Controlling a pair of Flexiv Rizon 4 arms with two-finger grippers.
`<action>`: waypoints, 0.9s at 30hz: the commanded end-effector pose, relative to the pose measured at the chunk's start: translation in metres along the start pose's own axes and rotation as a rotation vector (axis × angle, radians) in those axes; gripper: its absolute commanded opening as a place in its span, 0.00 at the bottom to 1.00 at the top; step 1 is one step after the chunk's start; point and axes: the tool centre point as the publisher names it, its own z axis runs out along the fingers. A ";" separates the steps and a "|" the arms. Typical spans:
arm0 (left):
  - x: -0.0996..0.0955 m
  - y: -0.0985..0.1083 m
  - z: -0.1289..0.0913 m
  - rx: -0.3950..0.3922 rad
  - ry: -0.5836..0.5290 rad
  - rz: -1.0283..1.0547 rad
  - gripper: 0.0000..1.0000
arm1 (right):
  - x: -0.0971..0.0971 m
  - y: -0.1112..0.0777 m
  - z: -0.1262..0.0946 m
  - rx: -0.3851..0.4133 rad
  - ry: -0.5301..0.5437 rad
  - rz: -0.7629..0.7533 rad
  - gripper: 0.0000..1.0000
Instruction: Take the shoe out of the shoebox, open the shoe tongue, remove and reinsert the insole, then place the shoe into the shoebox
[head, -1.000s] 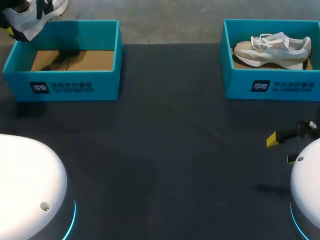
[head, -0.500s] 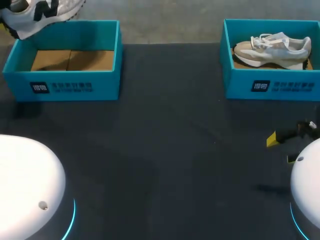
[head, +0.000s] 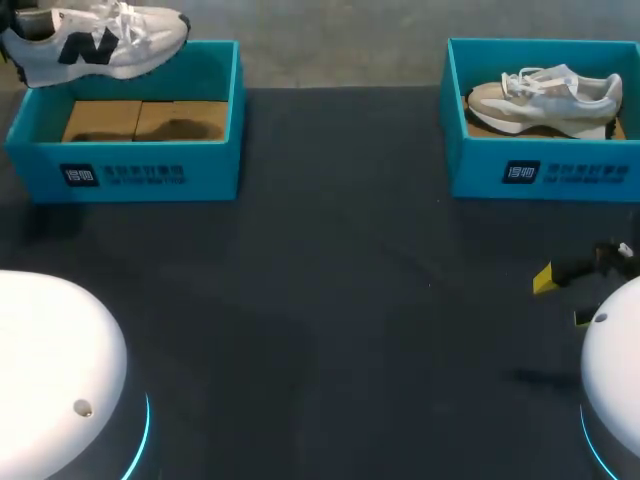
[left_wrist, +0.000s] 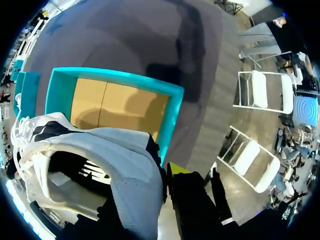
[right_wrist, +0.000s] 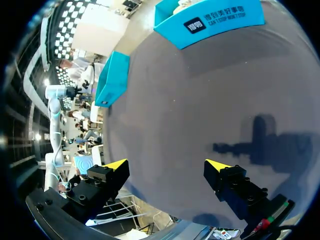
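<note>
Shoe (head: 95, 45), white with black marks, hangs level over the far rim of the shoebox (head: 150, 175) at ten o'clock, its heel pinched by the left hand (left_wrist: 165, 175); the right hand (right_wrist: 166, 165) hovers spread over the desk (head: 330, 300) at four o'clock.

Counting 2 teal boxes rn: left shoebox (head: 130, 175) + right shoebox (head: 545, 175). Also seeing 2 shoes, 1 per side: white shoe (head: 95, 45) on the left, beige shoe (head: 545, 100) on the right. 2 grippers showing too, left gripper (left_wrist: 165, 172) n right gripper (right_wrist: 166, 165).
</note>
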 end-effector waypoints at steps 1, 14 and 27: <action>0.000 -0.001 -0.001 -0.003 0.002 -0.001 0.00 | 0.001 -0.001 0.000 -0.001 -0.003 0.002 1.00; -0.005 0.002 0.005 0.013 -0.020 0.040 0.00 | 0.001 -0.001 0.000 -0.001 -0.003 0.002 1.00; -0.022 0.016 0.032 0.013 -0.033 0.187 0.00 | 0.001 -0.001 0.000 -0.001 -0.003 0.002 1.00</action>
